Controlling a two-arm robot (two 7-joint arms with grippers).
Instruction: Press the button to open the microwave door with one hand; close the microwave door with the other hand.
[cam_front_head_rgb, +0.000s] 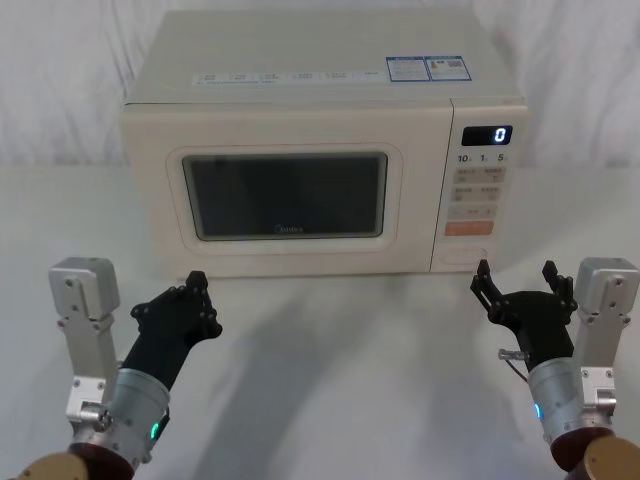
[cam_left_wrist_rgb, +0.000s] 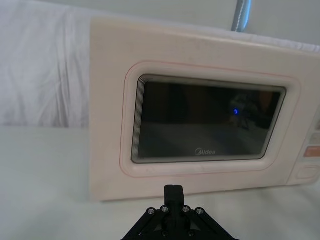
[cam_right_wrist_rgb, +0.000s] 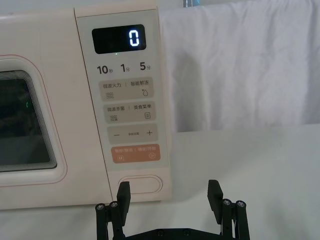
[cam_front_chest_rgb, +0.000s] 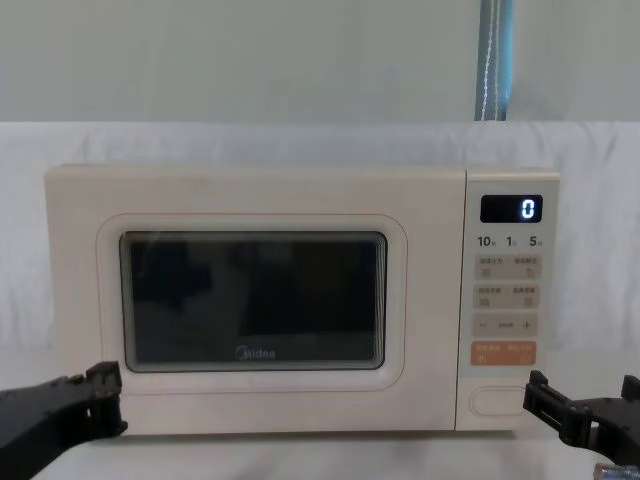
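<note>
Jaws: right gripper spread, left gripper together; microwave door flush.

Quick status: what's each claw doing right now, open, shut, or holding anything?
Left claw: shut, holding nothing, low in front of the microwave door.
Right claw: open, empty, just short of the button.

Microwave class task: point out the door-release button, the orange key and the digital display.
button (cam_right_wrist_rgb: 140, 184), right wrist view, centre of the pill-shaped key.
orange key (cam_right_wrist_rgb: 136, 153), right wrist view, its middle.
digital display (cam_front_chest_rgb: 511, 208), chest view, black panel beside the 0.
</note>
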